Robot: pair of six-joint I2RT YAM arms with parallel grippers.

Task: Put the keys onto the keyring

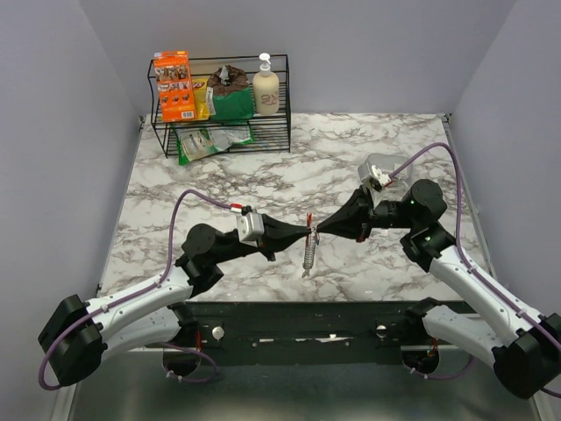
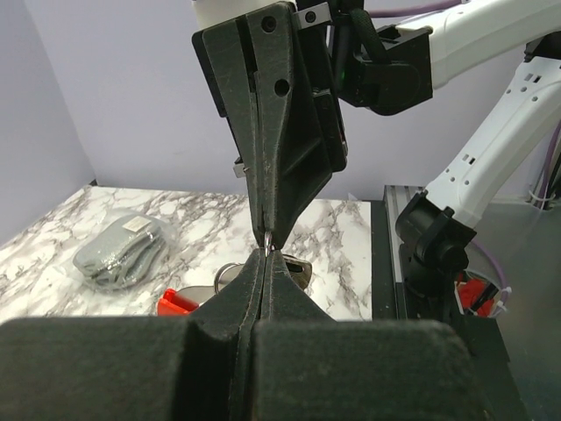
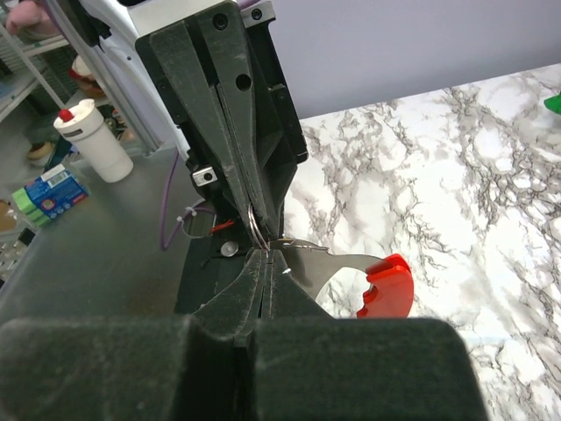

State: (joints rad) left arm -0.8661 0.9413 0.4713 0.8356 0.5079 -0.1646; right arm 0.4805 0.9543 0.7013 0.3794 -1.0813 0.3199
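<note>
The keyring (image 1: 308, 253) hangs over the middle of the table between both grippers. Its red curved side (image 3: 390, 285) and gray metal side (image 3: 337, 260) show in the right wrist view, and the red side (image 2: 175, 303) shows again low in the left wrist view. My left gripper (image 2: 266, 255) is shut on the small wire loop (image 3: 252, 224) at the keyring's end. My right gripper (image 3: 266, 256) comes from the opposite side, tip to tip, and is shut on the same end. Its gray metal side (image 2: 302, 270) peeks out behind my left fingertips.
A black wire rack (image 1: 219, 132) at the back left holds an orange box (image 1: 173, 85), a soap bottle (image 1: 266, 88) and green bags. A gray packet (image 1: 379, 167) lies beside the right arm. The metal rail (image 1: 307, 320) runs along the near edge.
</note>
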